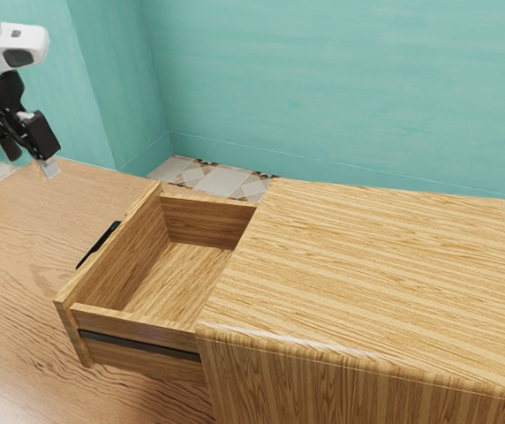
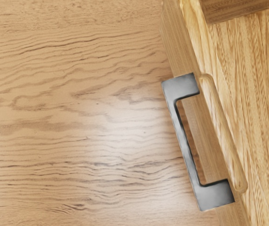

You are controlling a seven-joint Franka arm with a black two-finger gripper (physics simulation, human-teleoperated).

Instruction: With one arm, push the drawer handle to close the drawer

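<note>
Ext. view: your white arm (image 1: 3, 46) comes in at the upper left, w/ its black gripper (image 1: 30, 159) above the far part of the wood-grain worktop (image 1: 14, 230). Your gripper is open wide, fingers spread w/ a gap b/w them, and it's apart from the drawer (image 1: 133, 326) & the handle (image 1: 98, 246). The drawer sticks well out of the light striped-wood cabinet (image 1: 376, 274), toward the ext. view's left, so you can see down into its wooden interior. A dark runner (image 1: 138, 345) goes along the drawer's near side. The handle, a dark bar, is mounted on the drawer's outer front face, facing away from the cabinet. In your wrist view, it's a grey metal bracket w/ squared ends, both meeting the front panel, & a slot b/w bar and panel; bare worktop lies just beside it. Bkgd. in the ext. view: teal walls (image 1: 323, 88) & patterned floor tiles (image 1: 222, 179).
</note>
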